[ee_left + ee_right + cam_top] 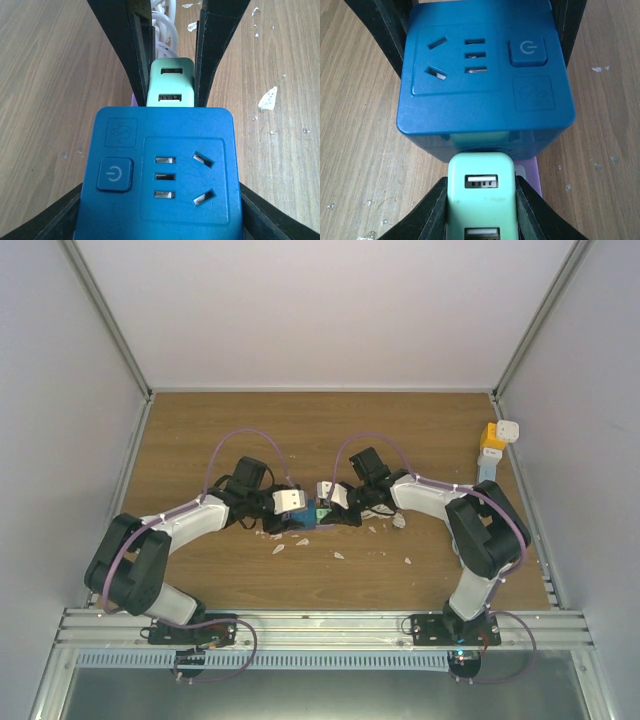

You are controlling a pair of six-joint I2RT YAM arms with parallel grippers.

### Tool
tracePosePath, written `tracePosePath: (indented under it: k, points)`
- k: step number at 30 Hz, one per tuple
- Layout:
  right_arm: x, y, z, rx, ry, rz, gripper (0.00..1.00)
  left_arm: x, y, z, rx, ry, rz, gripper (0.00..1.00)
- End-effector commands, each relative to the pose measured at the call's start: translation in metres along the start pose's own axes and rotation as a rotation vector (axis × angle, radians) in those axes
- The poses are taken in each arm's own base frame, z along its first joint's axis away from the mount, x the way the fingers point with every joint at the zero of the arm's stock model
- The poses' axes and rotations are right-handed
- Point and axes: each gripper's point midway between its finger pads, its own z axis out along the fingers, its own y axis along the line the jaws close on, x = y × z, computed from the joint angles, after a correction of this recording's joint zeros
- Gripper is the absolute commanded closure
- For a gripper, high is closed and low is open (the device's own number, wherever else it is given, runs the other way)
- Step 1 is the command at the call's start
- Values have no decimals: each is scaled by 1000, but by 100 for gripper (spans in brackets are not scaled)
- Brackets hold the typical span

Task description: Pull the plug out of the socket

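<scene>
L gripper (160, 205) spread wide, fingers pressed on both sides of blue socket cube (165, 145); R gripper (481, 205) nearly closed, clamping mint-green plug (481, 167) by its sides; plug sits in socket's side face, prob. fully seated, joint in shadow; both mid table (400, 430), btwn the arms.

From overhead the socket (318, 511) and plug (326, 516) are nearly buried under the left tool (308, 508) and right tool (334, 510), only a blue-green sliver showing. Plug's prongs are hidden in both wrist views, its back end runs off the right wrist shot's bottom. White cable (162, 30) gets cut at the left wrist shot's top. No clue what the purple thing (532, 175) under it is, or that orange-and-white bit (497, 436) on the desk (400, 440).
</scene>
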Motion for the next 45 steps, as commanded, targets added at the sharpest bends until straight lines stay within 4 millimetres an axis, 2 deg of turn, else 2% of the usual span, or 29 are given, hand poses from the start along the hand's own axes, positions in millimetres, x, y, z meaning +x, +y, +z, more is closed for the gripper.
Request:
tracePosePath:
  k: [1,8,19,25,31,38,45]
  points:
    - [43,1,14,19,159,81,99,-61,8,-16,61,-230,8,63]
    - [46,3,14,16,167,85,99,-68,10,-21,57,-250,35,64]
    - [47,1,16,17,173,95,99,-61,8,-22,-21,-227,160,63]
    - [46,-3,17,26,171,102,99,-67,21,-25,40,-258,6,64]
    - [47,-3,18,21,175,106,99,-72,13,-29,79,-282,27,64]
    - [48,-5,20,21,182,115,99,-59,-1,-27,14,-221,196,64]
    - [49,-6,20,23,185,118,100,-61,4,-28,33,-226,138,64]
